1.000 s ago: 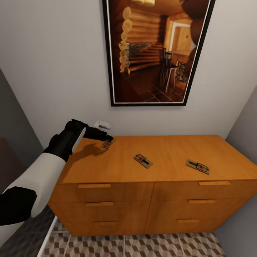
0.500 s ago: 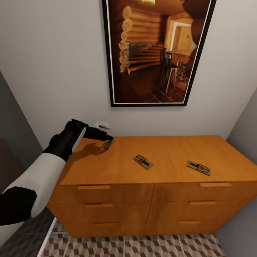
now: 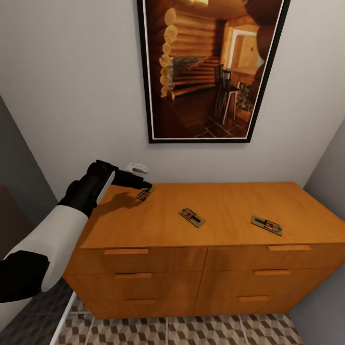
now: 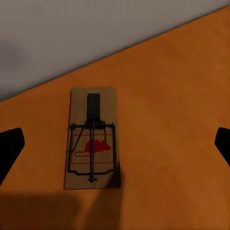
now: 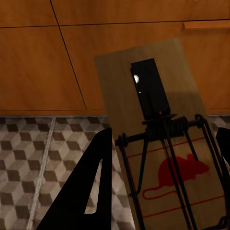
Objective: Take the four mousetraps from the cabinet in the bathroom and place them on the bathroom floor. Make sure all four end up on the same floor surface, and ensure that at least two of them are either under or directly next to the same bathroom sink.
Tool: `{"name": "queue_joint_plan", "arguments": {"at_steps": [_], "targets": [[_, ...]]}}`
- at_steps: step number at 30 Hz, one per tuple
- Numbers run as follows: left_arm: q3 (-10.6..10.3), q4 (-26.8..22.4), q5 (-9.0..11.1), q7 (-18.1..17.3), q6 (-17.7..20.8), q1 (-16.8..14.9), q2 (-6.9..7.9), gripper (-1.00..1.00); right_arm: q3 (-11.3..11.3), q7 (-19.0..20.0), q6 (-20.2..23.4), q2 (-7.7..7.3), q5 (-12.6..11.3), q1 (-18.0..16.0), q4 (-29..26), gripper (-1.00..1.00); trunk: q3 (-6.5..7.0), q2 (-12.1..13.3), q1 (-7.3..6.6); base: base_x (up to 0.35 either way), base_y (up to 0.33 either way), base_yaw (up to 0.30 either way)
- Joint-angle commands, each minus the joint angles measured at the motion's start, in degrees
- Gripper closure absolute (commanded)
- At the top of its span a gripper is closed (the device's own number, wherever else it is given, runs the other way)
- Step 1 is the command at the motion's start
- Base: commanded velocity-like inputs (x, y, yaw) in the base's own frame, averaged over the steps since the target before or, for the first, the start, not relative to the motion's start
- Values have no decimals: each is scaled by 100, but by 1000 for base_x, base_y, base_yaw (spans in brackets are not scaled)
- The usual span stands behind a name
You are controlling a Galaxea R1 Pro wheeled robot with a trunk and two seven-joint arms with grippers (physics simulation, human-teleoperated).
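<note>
Three mousetraps lie flat on the plain top of the cabinet (image 3: 225,211), a low orange-brown wooden chest with bar-handled drawer fronts: one (image 3: 145,192) near the back left corner, one (image 3: 191,216) about mid-top, one (image 3: 266,224) toward the front right. A fourth mousetrap (image 5: 158,143), a tan board with dark wire and a red mouse mark, is seen close up in front of the drawer fronts, above the bathroom floor (image 5: 28,172) of brown-and-beige cube-pattern tiles

A black-framed picture (image 3: 211,72) of a log-cabin interior hangs on the pale wall (image 3: 72,96); grey side walls flank it
</note>
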Motion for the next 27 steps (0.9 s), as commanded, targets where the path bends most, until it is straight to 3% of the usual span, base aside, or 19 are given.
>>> {"name": "queue_joint_plan", "arguments": {"at_steps": [1, 27], "targets": [[-13, -5, -18, -25, 17, -4, 5, -100, 38, 55, -15, -3, -73, -3, 3, 100, -6, -3, 0, 0, 0, 0], [-13, -5, -18, -25, 17, -4, 8, -100, 38, 57, -15, 0, -73, -3, 3, 100, -99, -3, 0, 0, 0, 0]]}}
